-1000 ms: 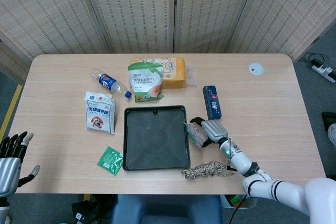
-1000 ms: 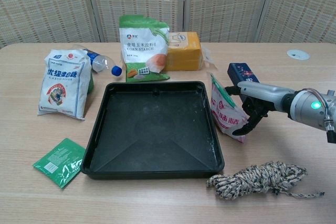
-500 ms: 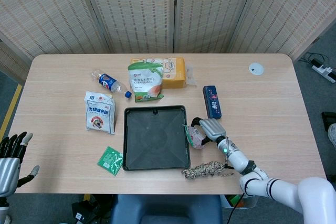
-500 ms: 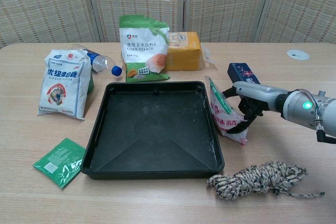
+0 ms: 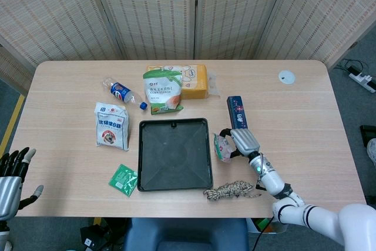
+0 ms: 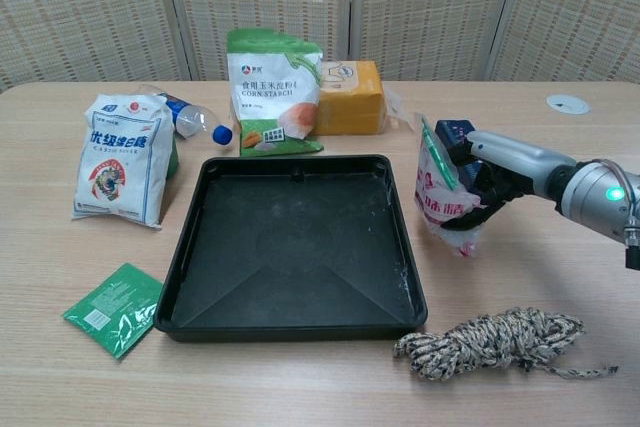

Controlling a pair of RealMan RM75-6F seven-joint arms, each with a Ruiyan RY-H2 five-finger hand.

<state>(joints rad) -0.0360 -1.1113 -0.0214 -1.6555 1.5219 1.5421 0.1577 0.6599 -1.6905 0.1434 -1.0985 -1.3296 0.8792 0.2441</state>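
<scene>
"CORN STARCH" is printed in dark capitals, under a line of Chinese characters, on the upright green-and-white plastic pouch (image 6: 273, 90); large blue Chinese characters are carried across the white plastic bag with a round red emblem (image 6: 122, 158); red Chinese characters, probably a brand name, are seen on the small pink-and-white sachet (image 6: 444, 199) held by the right hand (image 6: 492, 179), too tilted to be read.

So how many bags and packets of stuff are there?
4. The corn starch bag stands behind the tray, the white bag lies left, the green packet is near the front-left corner, and the right hand holds the pink packet.
</scene>
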